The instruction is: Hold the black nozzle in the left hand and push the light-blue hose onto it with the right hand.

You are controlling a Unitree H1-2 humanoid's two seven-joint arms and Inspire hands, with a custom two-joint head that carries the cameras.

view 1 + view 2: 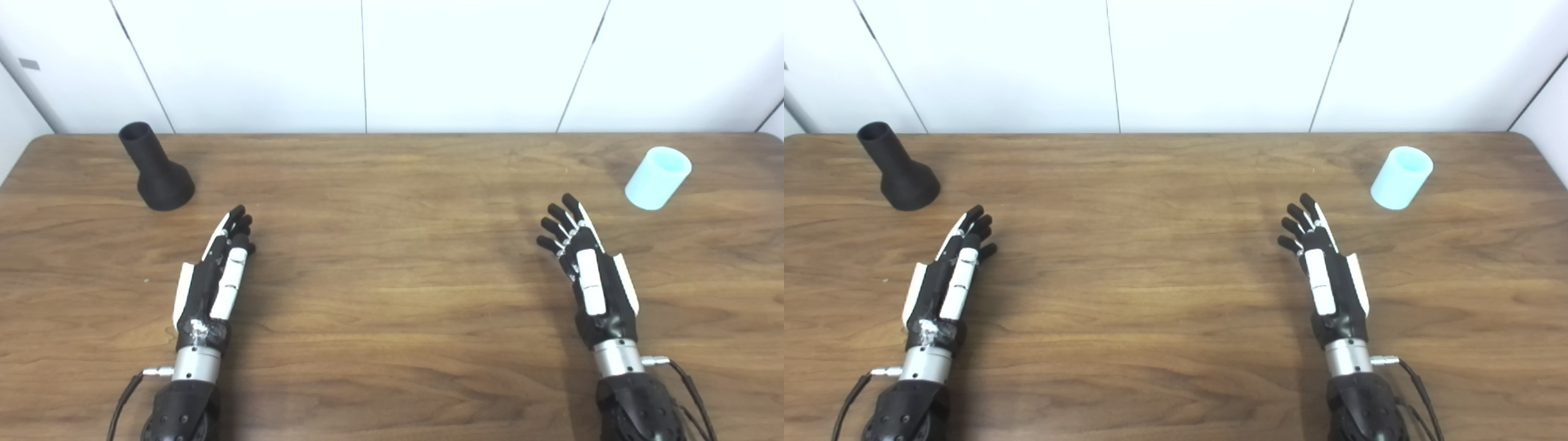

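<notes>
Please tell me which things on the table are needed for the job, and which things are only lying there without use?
Needed for the job:
- black nozzle, standing on its wide end at the far left
- light-blue hose, a short piece at the far right
- left hand, open, holding nothing
- right hand, open, holding nothing

Only lying about:
- nothing else on the wooden table

- Looks like a robotics lab or test room, not anyone's home.
- Plain white wall panels (361,61) with thin dark seams run behind everything, no decor at all.
- Wood-grain table (392,294) with rounded corners, kept bare like a test bench.
- Cables (692,392) trail off the robot's wrists, very much a research-rig look.
</notes>
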